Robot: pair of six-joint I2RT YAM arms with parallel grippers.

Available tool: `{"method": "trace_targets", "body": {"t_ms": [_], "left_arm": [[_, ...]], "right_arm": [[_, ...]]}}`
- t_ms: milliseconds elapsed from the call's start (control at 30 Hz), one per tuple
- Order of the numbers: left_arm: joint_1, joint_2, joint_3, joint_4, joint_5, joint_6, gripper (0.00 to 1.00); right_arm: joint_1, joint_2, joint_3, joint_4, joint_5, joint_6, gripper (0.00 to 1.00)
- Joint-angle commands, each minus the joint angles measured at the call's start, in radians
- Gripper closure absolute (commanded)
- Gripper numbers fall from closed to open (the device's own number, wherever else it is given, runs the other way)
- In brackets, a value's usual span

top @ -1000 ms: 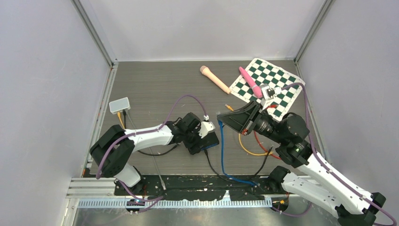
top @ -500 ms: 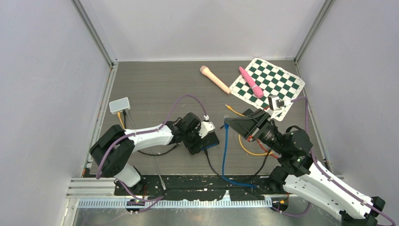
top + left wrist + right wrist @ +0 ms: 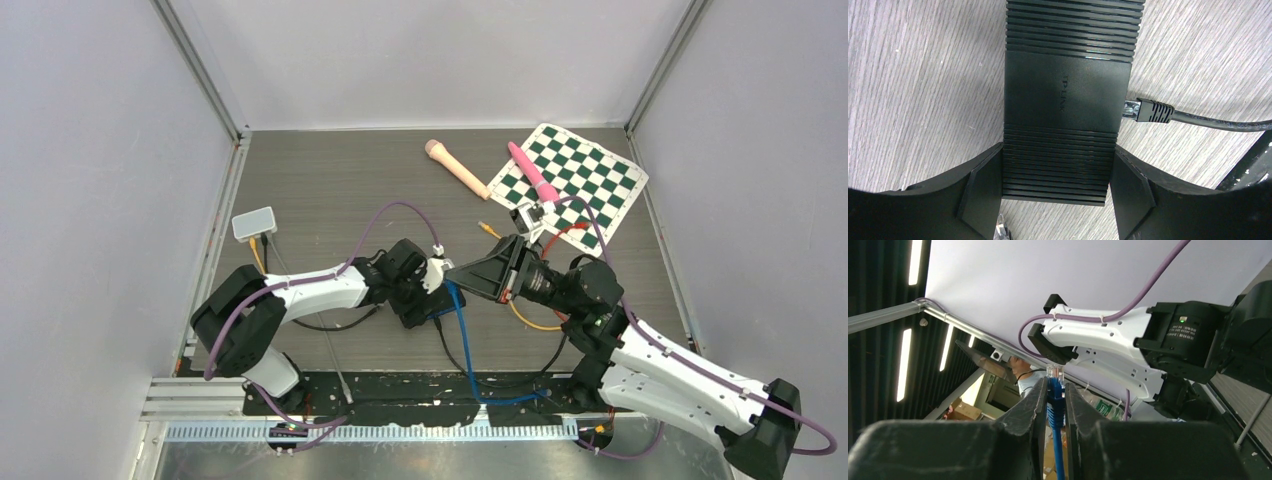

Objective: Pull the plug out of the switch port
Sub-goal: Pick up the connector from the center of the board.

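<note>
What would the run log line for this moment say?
left tool: clamps switch | right tool: holds blue plug, free in air | black plug: seated in switch

Network switch (image 3: 1068, 95): brand "TP-LINK" embossed on black top face, letters running sideways. Sticker (image 3: 1184, 333) on arm joint: print too small to read.

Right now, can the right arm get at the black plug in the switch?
Probably not yet. The right gripper is shut on the blue plug, so it must let go first. The black plug itself sticks out clear of the left gripper holding the switch.
</note>
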Motion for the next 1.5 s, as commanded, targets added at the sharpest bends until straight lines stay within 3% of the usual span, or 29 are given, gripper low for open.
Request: {"method": "trace_targets", "body": {"t_ms": [0,67,267,333,367,400,533,600,667,767,1000,1167,1467], "left_arm": [[0.005,-0.013,0.018,0.035,0.001,-0.001,0.62],[0.005,-0.015,0.015,0.039,0.001,-0.001,0.62],[0.008,-0.015,0.02,0.035,0.002,0.001,0.62],[0.008,-0.015,0.022,0.032,0.006,0.001,0.62],[0.007,-0.015,0.022,0.031,0.007,0.001,0.62],[0.008,-0.015,0.022,0.031,0.008,0.0,0.62],[0.008,-0.025,0.014,0.034,0.011,-0.004,0.62],[0.008,-0.031,0.009,0.038,0.012,-0.004,0.62],[0.008,-0.031,0.01,0.038,0.013,-0.002,0.62],[0.008,-0.021,0.019,0.027,0.014,0.0,0.62],[0.008,-0.012,0.024,0.025,0.015,-0.004,0.62],[0.008,-0.01,0.027,0.023,0.014,-0.005,0.62],[0.007,-0.015,0.031,0.017,0.014,0.001,0.63]], "right_arm": [[0.053,0.002,0.019,-0.015,-0.003,-0.028,0.95],[0.097,0.053,0.01,0.025,-0.051,-0.031,0.95],[0.301,0.263,0.061,0.46,-0.244,0.012,0.95],[0.322,0.288,0.078,0.465,-0.28,-0.01,0.95],[0.323,0.273,0.079,0.427,-0.256,-0.03,0.95],[0.323,0.253,0.078,0.273,-0.223,-0.111,0.95],[0.324,0.082,0.111,-0.372,0.233,-0.364,0.95],[0.322,-0.014,0.083,-0.459,0.43,-0.401,0.95],[0.319,-0.1,0.075,-0.509,0.585,-0.424,0.95],[0.294,-0.163,0.123,-0.543,0.615,-0.463,0.95],[0.259,-0.092,0.275,-0.456,0.439,-0.492,0.95],[0.245,-0.036,0.391,-0.45,0.399,-0.594,0.95],[0.197,-0.037,0.509,-0.792,0.775,-0.795,0.95]]}}
